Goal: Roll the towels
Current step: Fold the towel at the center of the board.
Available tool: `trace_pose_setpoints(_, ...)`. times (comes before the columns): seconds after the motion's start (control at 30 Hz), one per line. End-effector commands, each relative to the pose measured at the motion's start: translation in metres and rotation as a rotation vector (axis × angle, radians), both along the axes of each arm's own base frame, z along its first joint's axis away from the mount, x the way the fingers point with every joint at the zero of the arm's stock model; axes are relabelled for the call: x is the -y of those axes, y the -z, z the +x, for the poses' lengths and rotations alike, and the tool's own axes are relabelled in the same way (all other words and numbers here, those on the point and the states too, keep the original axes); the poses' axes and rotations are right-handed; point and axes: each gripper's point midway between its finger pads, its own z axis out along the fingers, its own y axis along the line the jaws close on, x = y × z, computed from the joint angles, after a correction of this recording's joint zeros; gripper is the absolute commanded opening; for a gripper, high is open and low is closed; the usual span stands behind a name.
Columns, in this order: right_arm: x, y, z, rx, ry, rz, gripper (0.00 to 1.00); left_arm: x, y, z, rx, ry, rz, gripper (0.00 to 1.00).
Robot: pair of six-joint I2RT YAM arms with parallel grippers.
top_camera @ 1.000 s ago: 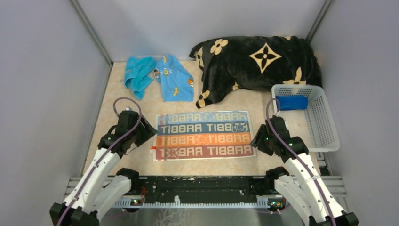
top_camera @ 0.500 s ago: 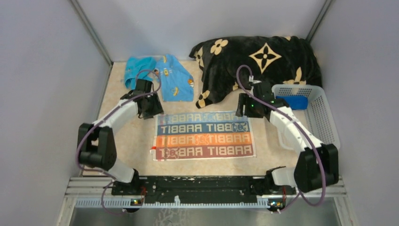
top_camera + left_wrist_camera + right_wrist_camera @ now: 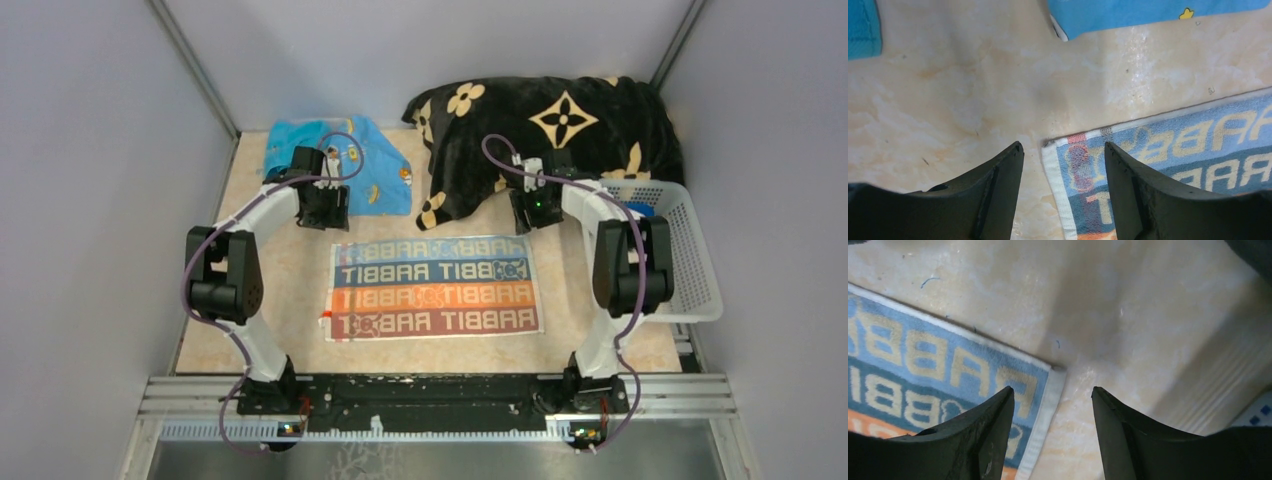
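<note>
The left gripper [image 3: 1063,150] and right gripper [image 3: 1053,395], both wide and empty, hover over the far corners of the striped towel [image 3: 432,288], flat on the tabletop [image 3: 290,300] (not yet rolled; the turquoise towel [image 3: 282,137] and printed towel [image 3: 385,185] wait beyond).

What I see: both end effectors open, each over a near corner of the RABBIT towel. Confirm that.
Not near: the top view shows the left end effector and right end effector, both open, each over a far corner of the RABBIT towel.
</note>
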Motion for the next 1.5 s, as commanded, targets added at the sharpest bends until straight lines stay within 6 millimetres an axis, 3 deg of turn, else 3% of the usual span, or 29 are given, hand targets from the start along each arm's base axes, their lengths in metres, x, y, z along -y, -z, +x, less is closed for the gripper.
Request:
trace_pose_setpoints(0.0,0.003,0.006,0.022,0.001,-0.142,-0.066,0.57,-0.001,-0.006,0.008,0.048,0.148,0.014,0.66)
trace_pose_setpoints(0.53,0.002,0.023,0.016,-0.079,-0.288,-0.098,0.44,-0.011,0.001,0.003,0.027,0.155,0.052,0.64)
trace_pose_setpoints(0.83,-0.010,0.044,0.008,-0.116,-0.355,-0.126,0.41,-0.013,0.001,0.000,0.019,0.150,0.057,0.63)
trace_pose_setpoints(1.03,-0.004,0.060,-0.005,-0.199,-0.371,-0.163,0.38,-0.013,0.002,-0.002,0.016,0.154,0.057,0.63)
trace_pose_setpoints(1.17,0.004,0.068,-0.013,-0.247,-0.375,-0.195,0.26,-0.013,0.005,-0.003,0.008,0.158,0.059,0.63)
trace_pose_setpoints(1.37,0.008,0.064,-0.001,-0.211,-0.355,-0.231,0.02,-0.010,0.010,-0.005,-0.008,0.179,0.036,0.63)
trace_pose_setpoints(1.47,0.009,0.060,0.005,-0.187,-0.348,-0.244,0.00,-0.009,0.015,-0.006,-0.022,0.196,0.020,0.62)
